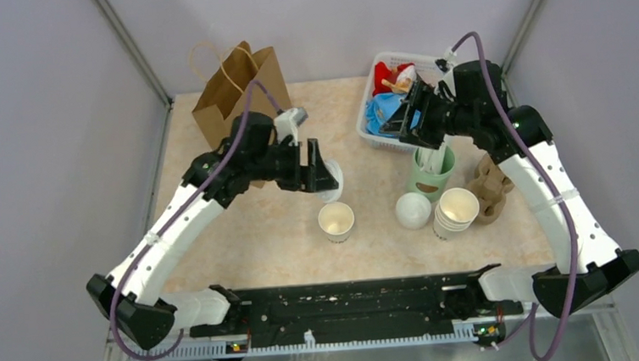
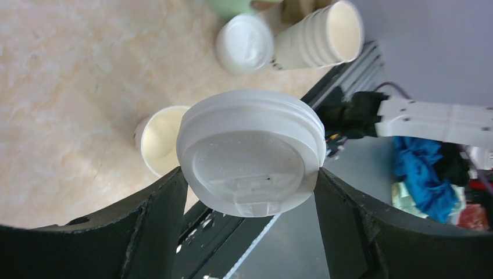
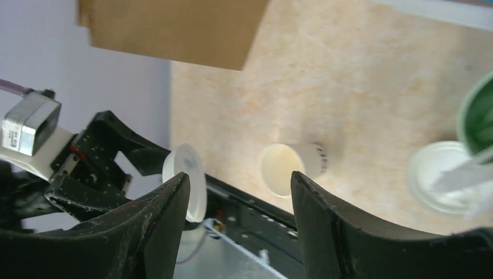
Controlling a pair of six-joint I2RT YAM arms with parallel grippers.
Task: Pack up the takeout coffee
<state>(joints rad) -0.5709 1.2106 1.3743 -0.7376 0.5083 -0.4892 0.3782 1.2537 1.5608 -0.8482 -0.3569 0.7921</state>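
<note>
**A:** quick q, what's the left gripper [image 2: 250, 192] doing rn?

**B:** it's clamping a white lid [image 2: 250, 148] btw its two fingers. Both fingers are pressing on the rim, and the lid's hanging tilted, not flat.

**A:** and the coffee cup?

**B:** the coffee cup [image 1: 337, 220] is standing upright on the table [image 1: 260, 235] w/ no lid on it. It's sitting just below the held lid, a bit toward the arm bases, and the two are apart. Black lettering is showing on its side.

**A:** right gripper?

**B:** the right gripper [image 3: 239, 180] is hanging w/ fingers apart, nothing btw them. It's hovering over a green cup [image 1: 427, 181], and a basket [image 1: 366, 135] is sitting just beside it. Below it, toward the bases, a spare lid [image 1: 412, 210] and a stack of cups [image 1: 457, 212] are sitting side by side. A paper bag [image 1: 237, 88] is standing just behind the left gripper.
</note>
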